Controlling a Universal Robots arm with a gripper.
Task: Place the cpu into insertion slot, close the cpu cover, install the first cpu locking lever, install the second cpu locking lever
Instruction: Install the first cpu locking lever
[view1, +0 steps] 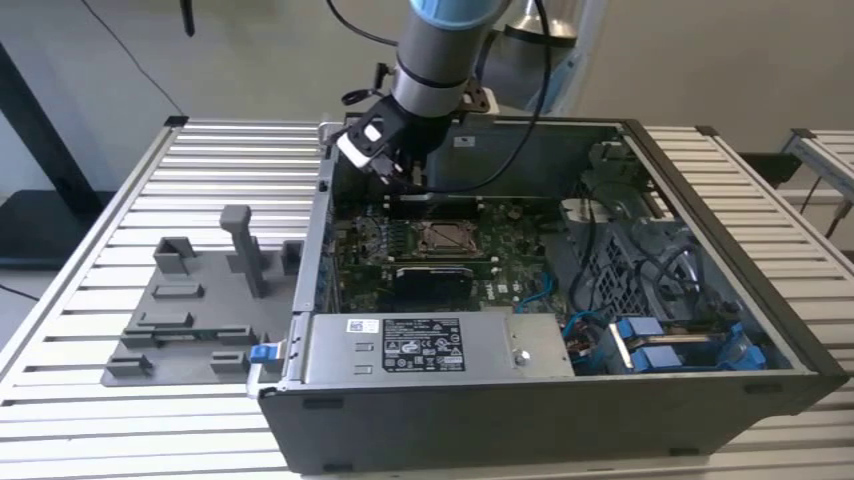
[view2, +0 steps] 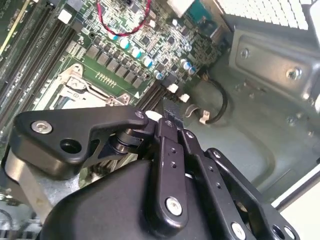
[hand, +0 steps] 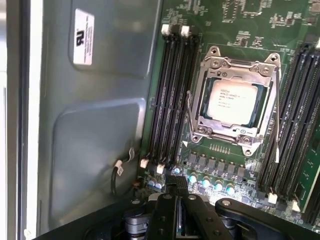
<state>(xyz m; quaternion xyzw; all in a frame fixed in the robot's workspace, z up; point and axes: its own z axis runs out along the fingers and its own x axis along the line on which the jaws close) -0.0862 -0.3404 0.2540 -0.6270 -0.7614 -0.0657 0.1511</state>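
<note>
- gripper (hand: 176, 197) jaws look pressed together, nothing between them; it hangs over the board edge by the memory slots (hand: 172, 95), beside the insertion slot (view1: 443, 237), not over it
- cpu (hand: 232, 102) sits in the slot, face up, looks flat; cpu cover (hand: 239, 64) lies down over its edges
- thin wire levers run along two opposite sides of the frame; first lever (hand: 189, 107) is next to those memory slots, second lever (hand: 276, 131) is on the opposite side; can't tell if either is hooked under its tab
- risk: an unhooked lever springs up and the cover lifts; likely cause is a straight push down with no sideways sweep under the hook
- risk: closed fingertips slip off the thin wire onto the capacitors (hand: 206, 181) just beside the socket; board damage
- risk: chip slightly off its keys under the cover; clamping would then bend socket pins; seating can't be verified from these views
- risk: small cable (hand: 119, 172) by the case wall (hand: 95, 135) lies near the fingers; could snag on a sideways move
</note>
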